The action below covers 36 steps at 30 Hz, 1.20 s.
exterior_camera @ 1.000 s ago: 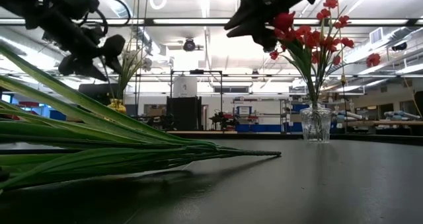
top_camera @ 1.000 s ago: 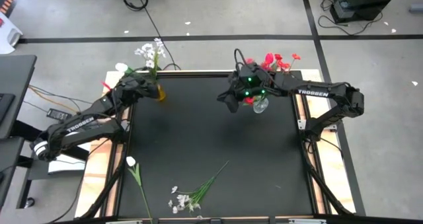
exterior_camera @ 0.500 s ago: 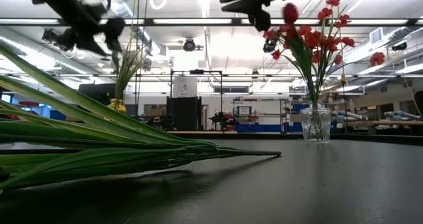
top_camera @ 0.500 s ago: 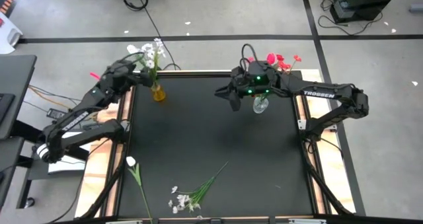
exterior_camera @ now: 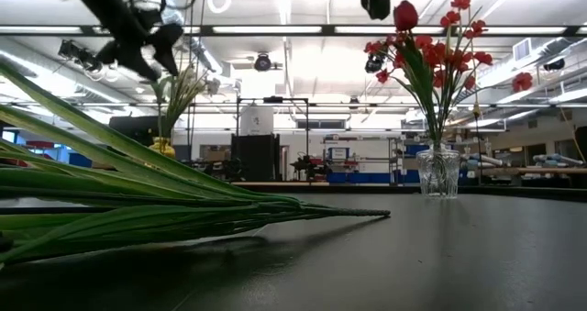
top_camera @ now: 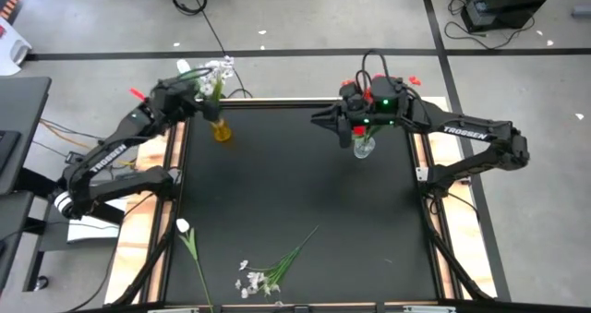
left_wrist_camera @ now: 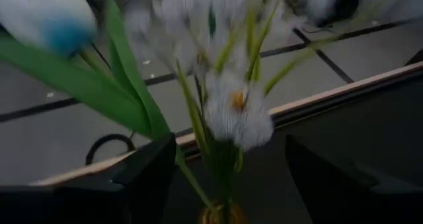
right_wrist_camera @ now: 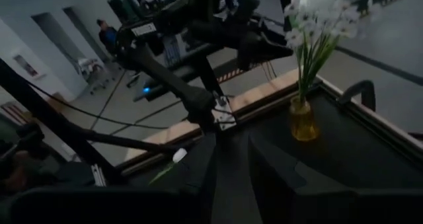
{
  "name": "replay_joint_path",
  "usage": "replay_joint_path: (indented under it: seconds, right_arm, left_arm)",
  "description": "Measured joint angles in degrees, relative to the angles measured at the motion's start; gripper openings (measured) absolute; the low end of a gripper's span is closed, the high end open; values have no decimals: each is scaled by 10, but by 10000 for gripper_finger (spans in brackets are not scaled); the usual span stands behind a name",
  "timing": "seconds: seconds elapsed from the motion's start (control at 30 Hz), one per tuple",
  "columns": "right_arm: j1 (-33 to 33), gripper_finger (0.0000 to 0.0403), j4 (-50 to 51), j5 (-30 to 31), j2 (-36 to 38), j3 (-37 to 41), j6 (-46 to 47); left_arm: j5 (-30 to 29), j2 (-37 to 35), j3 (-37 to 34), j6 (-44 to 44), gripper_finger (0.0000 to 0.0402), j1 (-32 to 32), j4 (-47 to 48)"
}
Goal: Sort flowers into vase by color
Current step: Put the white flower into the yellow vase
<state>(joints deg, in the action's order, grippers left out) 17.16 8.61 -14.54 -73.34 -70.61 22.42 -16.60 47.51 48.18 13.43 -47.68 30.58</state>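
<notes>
Arms both backed off their vases in the last second. Left gripper has risen from beside the amber vase to its white blooms; fingers spread, nothing between them but the bouquet ahead. Right gripper moved off the clear vase, now just beside it toward the table middle; fingers close together, empty. Red flowers stand upright in that vase, one bud newly settled. Reads as two placements just finished. Still loose on the mat, well apart from the amber vase at the near edge: white tulip, white sprig. Both belong with the whites.
</notes>
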Motion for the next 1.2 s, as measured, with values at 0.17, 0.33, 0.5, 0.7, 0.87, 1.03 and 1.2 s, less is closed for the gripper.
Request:
replay_joint_path:
  seconds: [0.17,0.33,0.5,0.7,0.87,1.03,1.2]
  right_arm:
    - [8,96,0,-1,11,0,0]
    - [10,96,0,-1,11,0,2]
    - [10,96,10,64,23,0,12]
    - [16,94,31,109,76,0,11]
    - [19,93,95,155,140,-1,-8]
    - [19,93,192,196,195,-1,5]
    - [3,93,264,195,216,-1,22]
  left_arm:
    - [1,0,87,-8,291,2,89]
    - [19,0,132,33,289,21,140]
    - [30,-1,153,149,265,65,227]
    - [64,2,154,243,213,184,242]
    - [11,16,152,317,169,303,235]
    - [-33,49,152,384,146,407,232]
    - [-33,123,152,416,142,496,205]
